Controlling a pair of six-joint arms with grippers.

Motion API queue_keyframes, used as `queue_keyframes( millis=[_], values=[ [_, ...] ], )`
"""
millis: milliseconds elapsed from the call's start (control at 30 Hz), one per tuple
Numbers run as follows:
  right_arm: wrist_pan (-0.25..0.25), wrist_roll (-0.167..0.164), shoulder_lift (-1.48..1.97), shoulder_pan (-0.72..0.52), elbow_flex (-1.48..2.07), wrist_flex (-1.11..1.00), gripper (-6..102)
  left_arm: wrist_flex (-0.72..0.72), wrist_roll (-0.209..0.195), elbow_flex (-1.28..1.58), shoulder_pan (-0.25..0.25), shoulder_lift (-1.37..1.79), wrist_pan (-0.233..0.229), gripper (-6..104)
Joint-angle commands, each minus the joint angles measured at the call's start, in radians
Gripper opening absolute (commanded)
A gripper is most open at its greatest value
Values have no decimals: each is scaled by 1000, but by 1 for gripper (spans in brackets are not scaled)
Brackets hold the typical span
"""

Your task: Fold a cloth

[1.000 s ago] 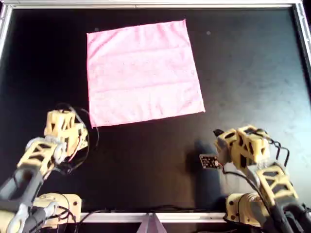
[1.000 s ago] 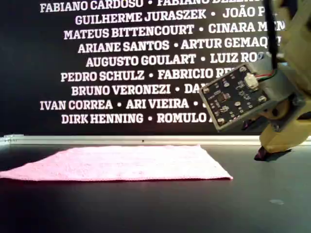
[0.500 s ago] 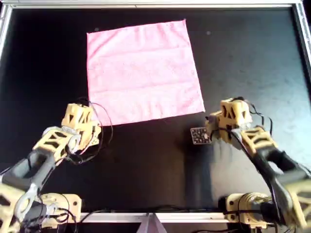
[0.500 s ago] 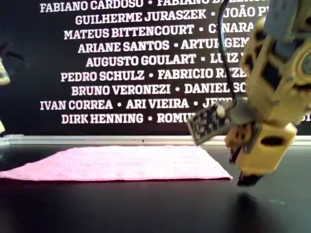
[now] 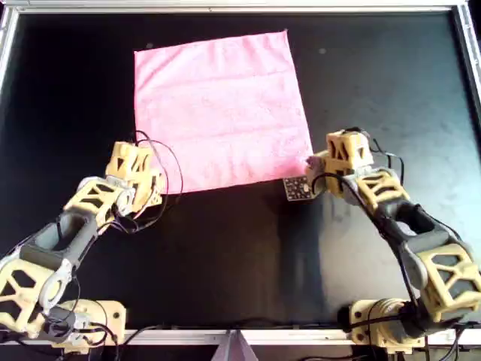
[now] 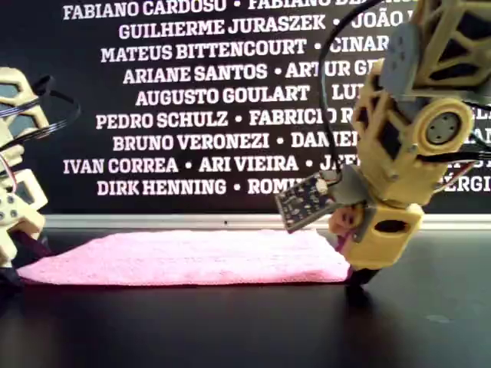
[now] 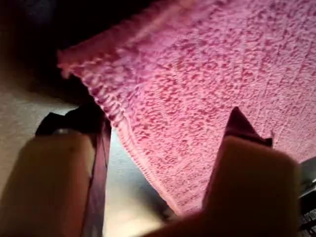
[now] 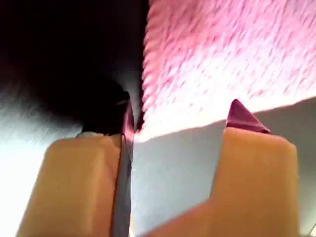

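The light-pink cloth [image 5: 218, 105] lies flat and unfolded on the black table, toward the far side of the overhead view. It also shows in the exterior view [image 6: 192, 257]. My first gripper [image 5: 148, 188] is at the cloth's near corner on the overhead view's left. In the first wrist view it [image 7: 168, 118] is open, one finger over the cloth [image 7: 207, 64] and one on the table beside its edge. My second gripper [image 5: 316, 167] is at the near corner on the overhead view's right. It [image 8: 180, 106] is open, with the corner of the cloth [image 8: 227, 49] between its fingers.
A metal rail [image 5: 240, 7] frames the black table. A dark wall with white names [image 6: 192, 100] stands behind it. A small circuit board [image 5: 298, 188] sticks out beside my second gripper. The arm bases [image 5: 90, 316] [image 5: 383, 320] sit at the near edge.
Both arms have moved from the near part of the table up to the cloth's two near corners and come down to it. The cloth has not moved.
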Motion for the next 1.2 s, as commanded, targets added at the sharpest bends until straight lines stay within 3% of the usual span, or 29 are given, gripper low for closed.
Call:
queue_keyframes(
  millis=[0, 733, 933, 1167],
  values=[
    [-3, 5, -14, 26, -86, -38, 76, -12, 3, -38, -17, -52, -6, 83],
    [-3, 5, -107, 35, -222, -38, 76, -11, -3, -57, -15, -60, -6, 82],
    [-3, 5, -135, 35, -249, -37, 76, -11, -6, -57, 61, -60, -6, 81],
    [-3, 5, -121, 35, -227, -37, 76, -11, -6, -49, 63, -60, -6, 81]
  ],
)
